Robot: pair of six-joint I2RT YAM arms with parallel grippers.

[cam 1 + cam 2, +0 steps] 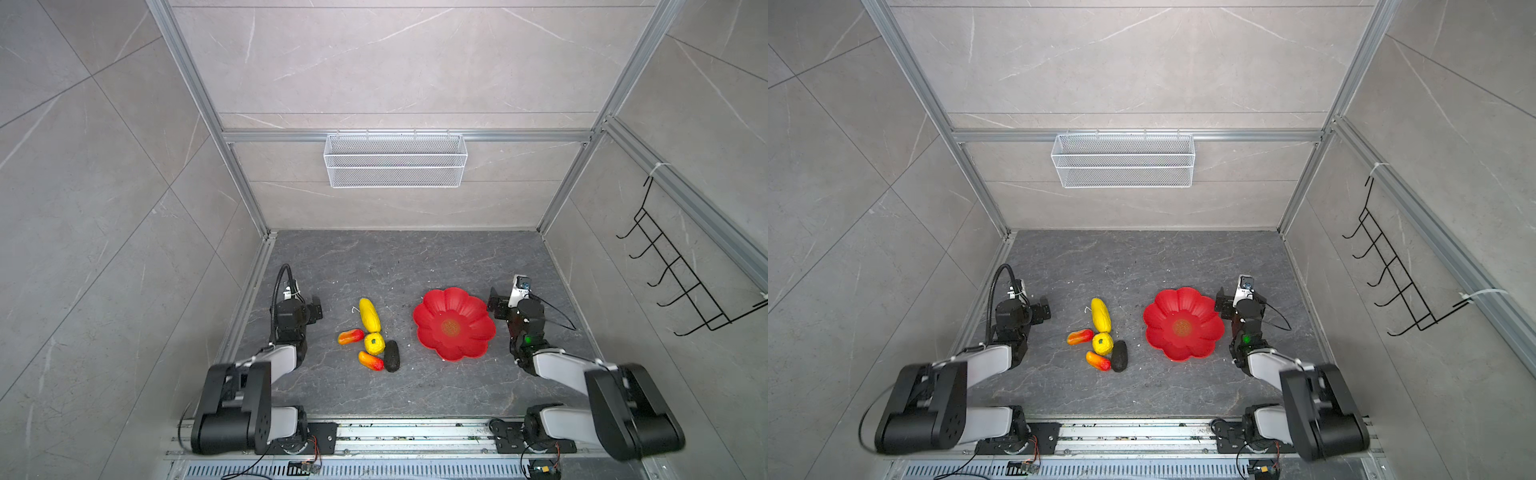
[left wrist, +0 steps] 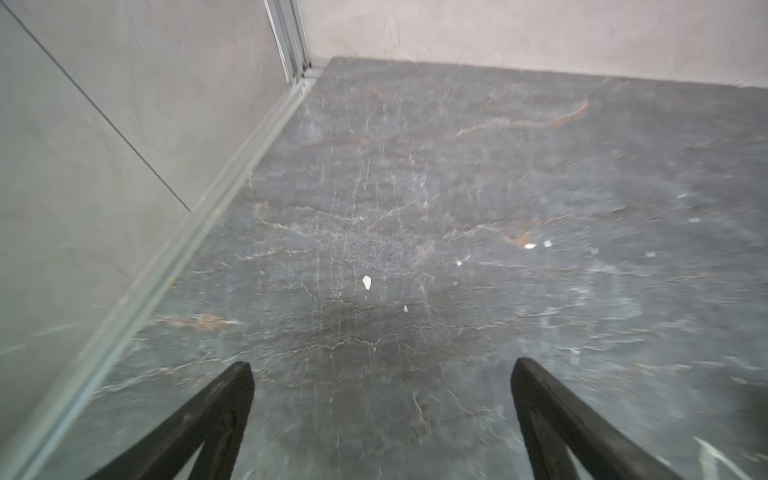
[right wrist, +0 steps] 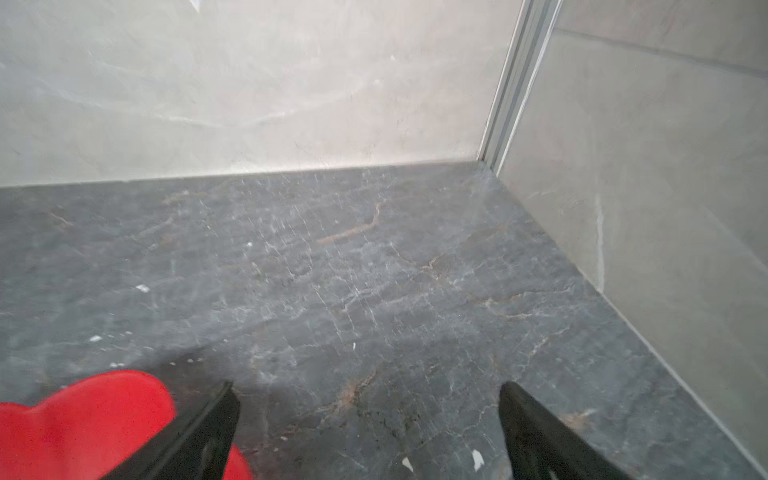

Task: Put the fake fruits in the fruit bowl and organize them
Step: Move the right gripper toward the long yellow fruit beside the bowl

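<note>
The fake fruits lie in a cluster on the dark floor, seen in both top views: a long yellow ribbed one (image 1: 369,314) (image 1: 1101,314), a round yellow one (image 1: 374,344) (image 1: 1102,344), two orange-red oblong ones (image 1: 350,336) (image 1: 370,360), and a dark blackish oval (image 1: 391,355) (image 1: 1119,355). To their right sits the red flower-shaped fruit bowl (image 1: 471,309) (image 1: 1200,309), with nothing in it. My left gripper (image 1: 314,308) (image 2: 382,365) hangs open left of the fruits, over bare floor. My right gripper (image 1: 496,305) (image 3: 369,386) is open beside the bowl's right rim (image 3: 83,415), holding nothing.
A white wire mesh basket (image 1: 395,160) hangs on the back wall. A black wire hook rack (image 1: 681,274) is fixed to the right wall. Aluminium frame rails run along the floor's left edge (image 2: 174,257) and up the corners. Small white flecks dot the floor.
</note>
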